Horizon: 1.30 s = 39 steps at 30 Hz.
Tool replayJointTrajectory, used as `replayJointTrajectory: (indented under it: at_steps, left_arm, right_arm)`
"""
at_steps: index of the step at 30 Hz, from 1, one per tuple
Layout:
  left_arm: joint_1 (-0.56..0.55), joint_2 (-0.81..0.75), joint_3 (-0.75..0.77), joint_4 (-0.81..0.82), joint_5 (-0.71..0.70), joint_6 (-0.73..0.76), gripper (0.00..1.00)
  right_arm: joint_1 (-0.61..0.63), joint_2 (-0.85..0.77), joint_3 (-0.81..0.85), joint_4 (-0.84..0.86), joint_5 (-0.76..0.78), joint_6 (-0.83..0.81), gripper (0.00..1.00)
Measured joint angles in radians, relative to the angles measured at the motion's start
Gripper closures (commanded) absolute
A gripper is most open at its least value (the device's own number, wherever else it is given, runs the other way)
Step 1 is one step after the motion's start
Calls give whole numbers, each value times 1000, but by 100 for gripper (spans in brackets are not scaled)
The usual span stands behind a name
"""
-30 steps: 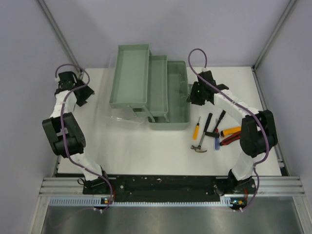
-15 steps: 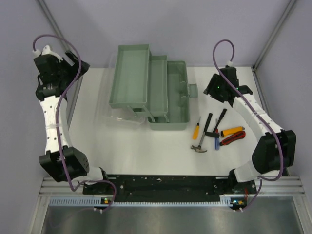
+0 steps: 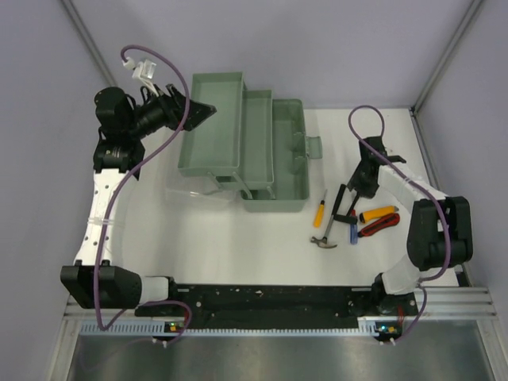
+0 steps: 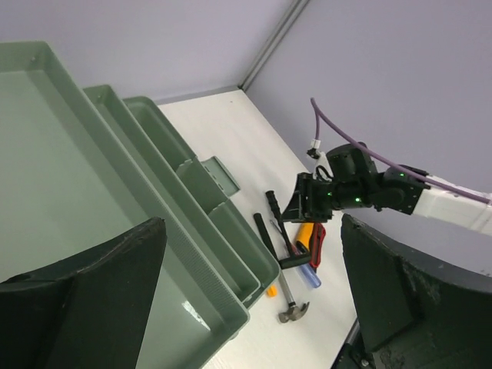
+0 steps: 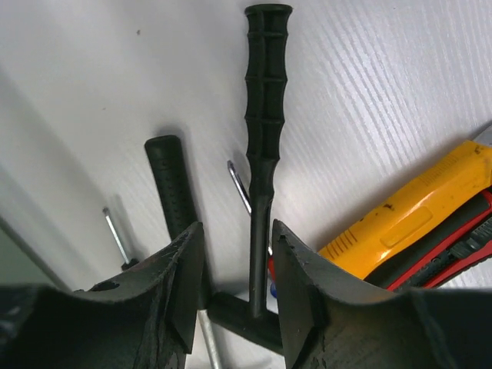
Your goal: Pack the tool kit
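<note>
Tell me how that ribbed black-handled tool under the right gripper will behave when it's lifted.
Probably stiff: the black-handled tool looks like a rigid ribbed grip on a thin straight shaft. The ribs should resist slipping, but the right gripper straddles the narrow shaft, so it may pivot there. The hammer handle lies close beside and might get nudged.

white table [image 3: 238, 246] w/ thin lines in its top. pale purple walls [image 3: 333, 48] at the back & both sides. a shiny metal post in the back left corner [image 3: 94, 54] & one in the back right [image 3: 448, 51], both leaning. near edge: black bar [image 3: 270, 300], silver rails [image 3: 270, 316], then a grey metal sheet [image 3: 278, 357].
</note>
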Motion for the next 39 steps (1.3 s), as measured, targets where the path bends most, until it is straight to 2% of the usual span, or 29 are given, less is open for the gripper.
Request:
replayJointTrajectory:
  at_steps: [8,12,15,19,24,31,39]
  left_arm:
    - [5,5,-47,48,32,-58,2]
    - [5,5,-47,53,39,-58,2]
    - [8,5,-45,39,35,-40,2]
    - [19,5,-23,-32,0,8,2]
    - [35,-9,-7,-101,-79,61,3]
    - [42,-35,-7,-151,-194,82,2]
    - [73,-55,-10,-214,-393,-2,2]
  right_arm:
    - [-22,89,-18,26,19,0,64]
    - [-42,140,-37,66,9,0,75]
    - [-54,147,-35,93,8,2,94]
    - [-57,147,-35,103,6,4,100]
    - [-57,121,-36,96,6,3,100]
    - [-57,-8,-10,64,-10,2,100]
    - [-51,-163,163,18,-108,3,100]
